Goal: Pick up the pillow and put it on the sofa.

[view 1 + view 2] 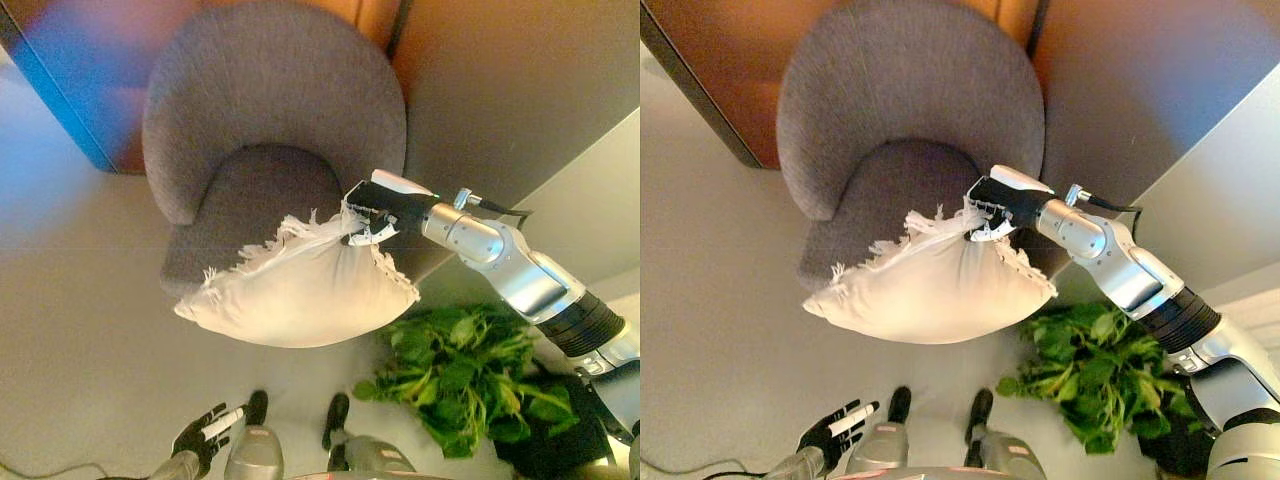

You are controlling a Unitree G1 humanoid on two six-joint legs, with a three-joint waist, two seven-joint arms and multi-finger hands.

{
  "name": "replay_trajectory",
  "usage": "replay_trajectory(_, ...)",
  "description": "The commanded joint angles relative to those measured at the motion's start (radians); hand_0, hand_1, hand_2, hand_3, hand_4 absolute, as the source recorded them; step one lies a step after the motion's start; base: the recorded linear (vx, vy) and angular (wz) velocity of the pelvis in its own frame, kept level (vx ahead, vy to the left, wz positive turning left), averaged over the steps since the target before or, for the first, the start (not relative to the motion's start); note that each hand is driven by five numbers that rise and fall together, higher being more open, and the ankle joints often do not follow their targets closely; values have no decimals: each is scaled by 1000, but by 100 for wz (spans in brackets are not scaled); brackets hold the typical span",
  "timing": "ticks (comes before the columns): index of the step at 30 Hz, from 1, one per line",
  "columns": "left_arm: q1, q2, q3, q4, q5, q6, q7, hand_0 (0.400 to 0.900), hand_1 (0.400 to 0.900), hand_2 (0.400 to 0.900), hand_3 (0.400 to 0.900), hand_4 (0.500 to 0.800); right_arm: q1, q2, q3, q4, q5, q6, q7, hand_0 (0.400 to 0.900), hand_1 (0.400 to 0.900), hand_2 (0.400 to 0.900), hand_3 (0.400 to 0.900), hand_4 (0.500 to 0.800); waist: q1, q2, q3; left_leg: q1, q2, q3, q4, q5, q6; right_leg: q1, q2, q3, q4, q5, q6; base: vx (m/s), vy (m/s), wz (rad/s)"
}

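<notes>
1. The grey sofa [270, 110], a round-backed armchair against the far wall, was the largest thing in view, and nothing lay fully on its seat.
2. The cream fringed pillow [295, 290] was off the floor and hung over the near front edge of the seat, overlapping it and tilted, its left corner lower. I judged the pick-up done and the placing left to do: the pillow needed carrying further onto the seat and letting go.
3. A leafy green plant [455, 375] stood on the floor at near right, just beside the pillow's right corner. Its dark pot [560, 440] was the only container visible, and it held nothing else that I could see.
4. The right hand [1000, 208] was clenched on the pillow's upper right edge, fingers curled into the fringe.
5. The left hand [832, 428], at near left, hung relaxed and held nothing.
</notes>
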State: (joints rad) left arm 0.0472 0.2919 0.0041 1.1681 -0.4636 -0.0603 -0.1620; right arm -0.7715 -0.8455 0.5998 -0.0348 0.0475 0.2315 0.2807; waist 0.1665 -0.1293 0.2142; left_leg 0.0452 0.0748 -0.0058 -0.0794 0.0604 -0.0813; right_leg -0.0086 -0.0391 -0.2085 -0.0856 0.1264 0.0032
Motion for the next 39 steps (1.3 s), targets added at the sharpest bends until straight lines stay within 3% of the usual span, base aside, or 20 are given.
replay_trajectory(1,54,39,-40,76,65,15,-2,900,900,900,900,800,-278,0,-132,73,49,-45,-100,400,400,400,400,500,40,-28,-154,-35,-49,-26,7,-41,19,73,-8,-31,115,-184,56,93,28,21)
replay_trajectory(9,42,53,-56,92,73,58,-7,900,900,900,900,800,-539,3,6,427,61,-19,-172,400,400,400,400,500,106,-48,-182,-11,-57,-80,9,-35,8,137,-13,-96,103,-195,44,111,31,31)
replay_trajectory(17,10,96,-116,85,51,59,12,900,900,900,900,800,-732,89,161,870,37,32,-311,400,400,400,400,500,222,-60,-134,-63,-76,-171,28,-12,-2,154,-11,-170,89,-192,34,73,-9,46)
replay_trajectory(18,0,107,-129,82,36,53,12,900,900,900,900,800,-759,104,177,927,35,48,-317,900,900,900,900,800,238,-61,-123,-87,-81,-186,35,-10,-1,143,-10,-179,88,-191,34,-133,-117,27)
replay_trajectory(21,-61,148,-169,67,-16,28,-16,900,900,900,900,800,-873,146,271,1083,50,85,-376,900,900,900,900,800,286,-61,-57,-178,-96,-232,44,0,5,85,-6,-200,84,-189,34,-304,-191,22)
replay_trajectory(24,-87,155,-193,34,-59,7,-19,900,900,900,900,800,-944,144,330,1165,78,84,-424,900,900,900,900,800,310,-42,3,-229,-110,-269,27,18,13,36,-3,-219,80,-185,32,-232,-70,18)
replay_trajectory(27,-72,151,-212,-7,-85,-5,-8,900,900,900,900,800,-979,132,360,1203,88,80,-411,900,900,900,900,800,318,-18,42,-260,-115,-285,21,30,17,3,-11,-232,90,-188,30,-101,25,12)
replay_trajectory(33,-29,146,-224,-45,-108,-23,-23,900,900,900,900,800,-973,128,358,1227,89,52,-395,900,900,900,900,800,317,9,54,-257,-119,-274,15,29,21,3,-33,-238,96,-197,34,-12,66,-4)
replay_trajectory(39,-10,142,-225,-41,-86,-18,-43,900,900,900,900,800,-920,145,300,1220,120,4,-361,900,900,900,900,800,293,10,17,-215,-111,-226,10,16,22,37,-43,-223,81,-192,43,3,44,-22)
